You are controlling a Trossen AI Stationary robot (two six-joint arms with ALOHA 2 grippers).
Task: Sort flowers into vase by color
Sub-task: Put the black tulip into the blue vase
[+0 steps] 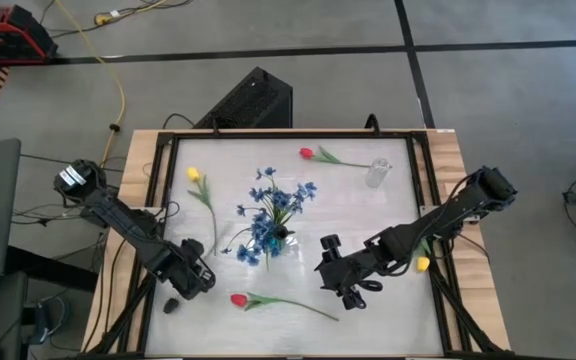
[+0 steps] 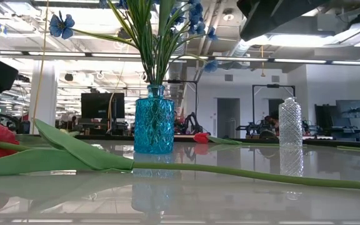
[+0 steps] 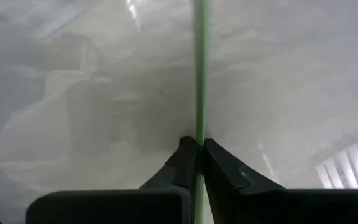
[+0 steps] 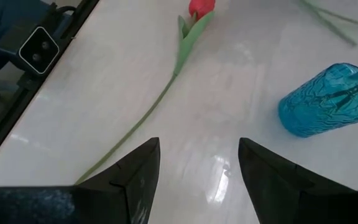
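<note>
Where jaws pinch, thin green stem [image 3: 199,74]

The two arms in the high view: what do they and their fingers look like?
Both arms are dark, nearly black, built of jointed segments. The left arm carries a white label near its base; the right arm shows a small yellow patch beside it. The left gripper has slim tapered dark fingers; the right gripper has broad, pointed, wedge-shaped dark fingers.
</note>
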